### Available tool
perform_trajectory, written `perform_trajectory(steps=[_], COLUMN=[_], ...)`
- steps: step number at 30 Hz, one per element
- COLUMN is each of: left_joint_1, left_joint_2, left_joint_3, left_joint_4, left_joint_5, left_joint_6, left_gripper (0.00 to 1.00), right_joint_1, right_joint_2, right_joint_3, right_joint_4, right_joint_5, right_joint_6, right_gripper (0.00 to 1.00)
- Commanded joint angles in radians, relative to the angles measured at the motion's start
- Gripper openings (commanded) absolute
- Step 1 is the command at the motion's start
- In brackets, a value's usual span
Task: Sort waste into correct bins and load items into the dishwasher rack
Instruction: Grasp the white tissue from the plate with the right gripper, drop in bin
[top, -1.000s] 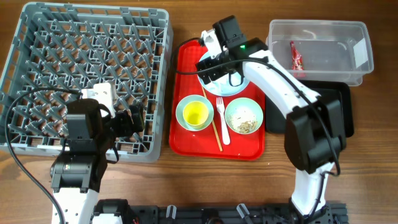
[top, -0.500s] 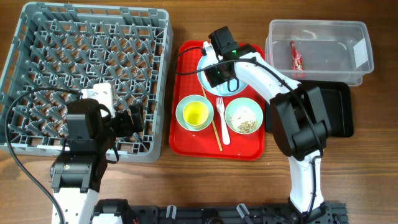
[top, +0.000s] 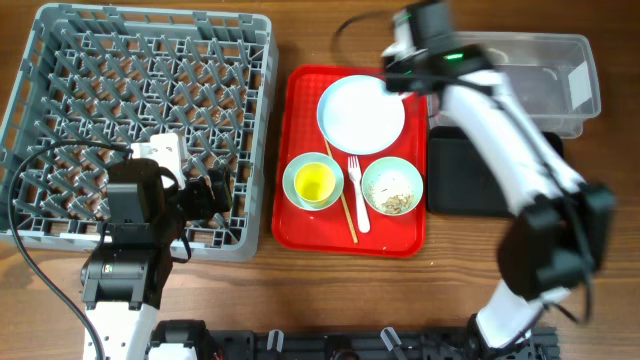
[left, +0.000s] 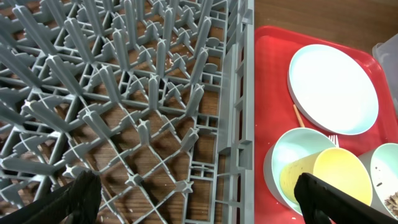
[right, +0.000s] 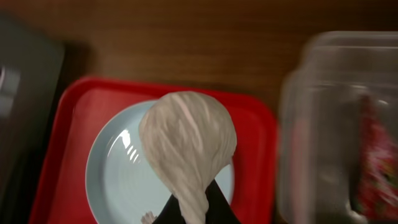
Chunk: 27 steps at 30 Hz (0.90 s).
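Observation:
My right gripper (right: 196, 210) is shut on the small white crumpled tissue (right: 186, 143), which hangs above the white plate (right: 118, 180) next to the clear tub (right: 323, 124). Overhead, that gripper (top: 402, 68) is blurred between the plate (top: 360, 115) and the tub (top: 590, 70). A red wrapper (right: 373, 162) lies in the tub. One green bowl (top: 293, 180) holds the yellow cup (top: 315, 183); the other bowl (top: 368, 185) holds food scraps (top: 395, 200). Fork (top: 357, 195) and chopstick (top: 345, 210) lie between them. My left gripper (left: 199, 199) is open over the grey rack (left: 236, 93) near its right wall.
The dishes sit on a red serving tray (top: 300, 200) between the rack (top: 255, 150) and the shallow black tray (top: 455, 175). The black tray lies in front of the tub, partly under my right arm. Bare wooden table runs along the front.
My right gripper closed on the tissue on the plate, lifted it and swung right towards the clear tub. The left arm has not moved.

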Motion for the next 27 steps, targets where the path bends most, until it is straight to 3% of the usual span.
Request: perform_trajectory(steps=[1, 4, 6, 9, 11, 17, 20, 27], left_joint_1=[0.008, 0.008, 0.008, 0.008, 0.008, 0.008, 0.008, 0.008], left_joint_2=[0.001, 0.001, 0.001, 0.001, 0.001, 0.001, 0.001, 0.001], left_joint_3=[0.021, 0.021, 0.021, 0.021, 0.021, 0.021, 0.021, 0.021], left_joint_4=[0.005, 0.005, 0.005, 0.005, 0.005, 0.005, 0.005, 0.005], left_joint_5=[0.009, 0.009, 0.009, 0.009, 0.009, 0.009, 0.009, 0.009], left_joint_6=[-0.002, -0.002, -0.002, -0.002, -0.002, -0.002, -0.002, -0.002], left_gripper=[1.00, 1.00, 1.00, 1.00, 1.00, 1.00, 1.00, 1.00], right_joint_1=[-0.129, -0.224, -0.259, -0.275, -0.280, -0.255, -0.178, -0.005], right_joint_2=[-0.024, -0.013, -0.009, -0.018, -0.047, -0.180, -0.212, -0.322], right_joint_3=[0.004, -0.015, -0.016, -0.013, -0.011, -0.011, -0.012, -0.114], right_joint_4=[-0.063, -0.071, -0.051, -0.014, -0.021, -0.209, -0.395, -0.529], right_joint_5=[0.070, 0.069, 0.031, 0.028, 0.020, -0.293, -0.294, -0.181], right_joint_6=[0.247, 0.357, 0.362, 0.303, 0.263, 0.058, 0.036, 0.116], right_gripper=[0.05, 0.18, 0.37, 0.47, 0.70, 0.72, 0.66, 0.63])
